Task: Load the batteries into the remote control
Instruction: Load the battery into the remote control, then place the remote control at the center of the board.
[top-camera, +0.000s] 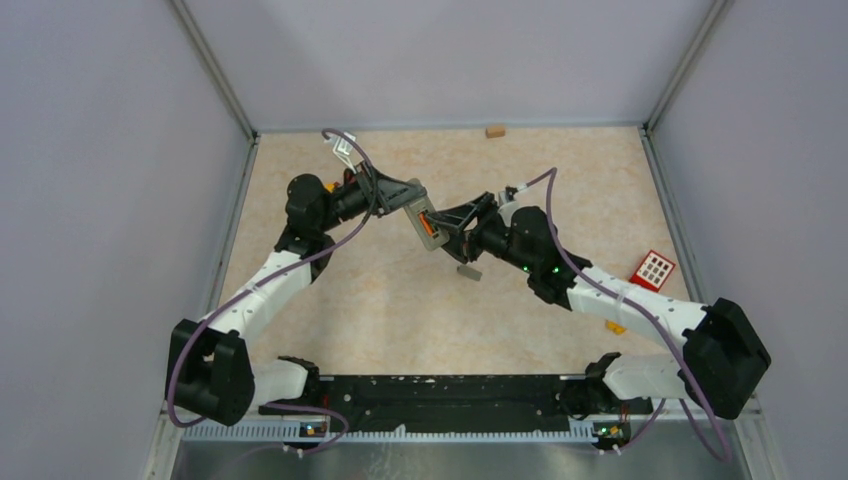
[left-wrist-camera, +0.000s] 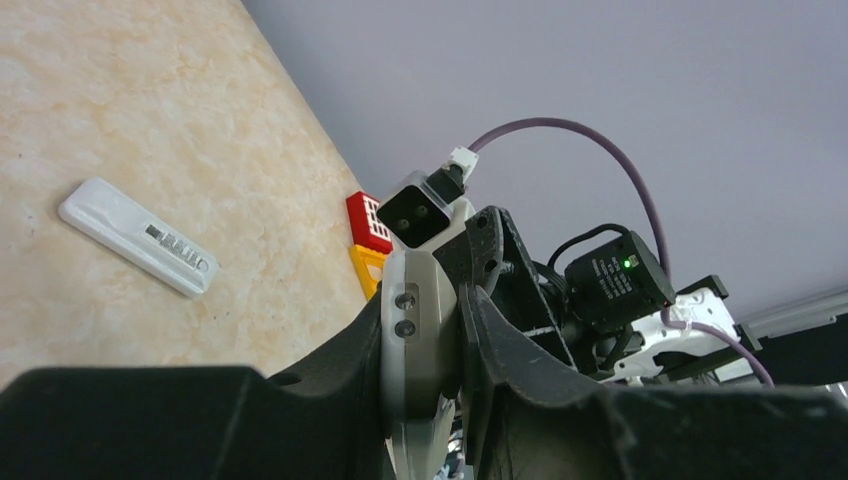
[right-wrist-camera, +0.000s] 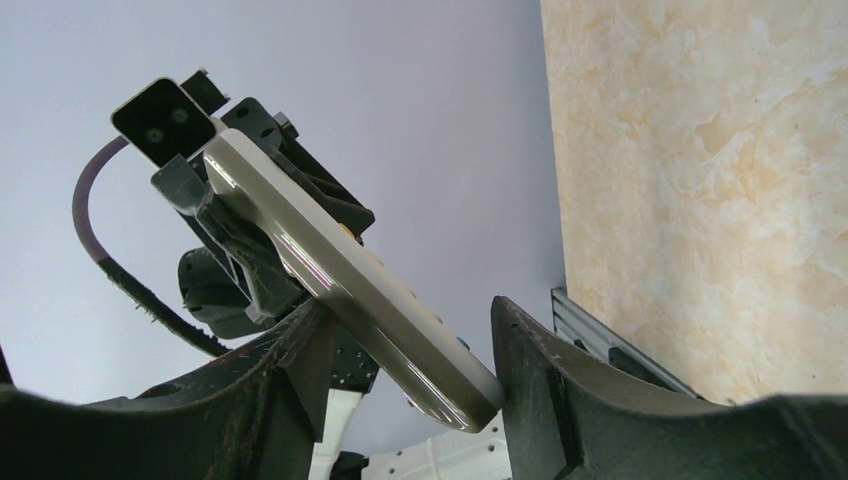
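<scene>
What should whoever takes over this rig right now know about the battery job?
Left claw: shut on the remote control, holding it up off the table.
Right claw: jaws stand either side of the remote's free end; whether they grip it, I cannot tell.
Batteries: none loose in view. In the top view something orange shows in the remote's upper face, perhaps a battery, but it is too small to be sure.
Also: a white flat piece lies on the table.
Done: remote picked up.
Left: probably check that the batteries are seated, then close it up.
</scene>
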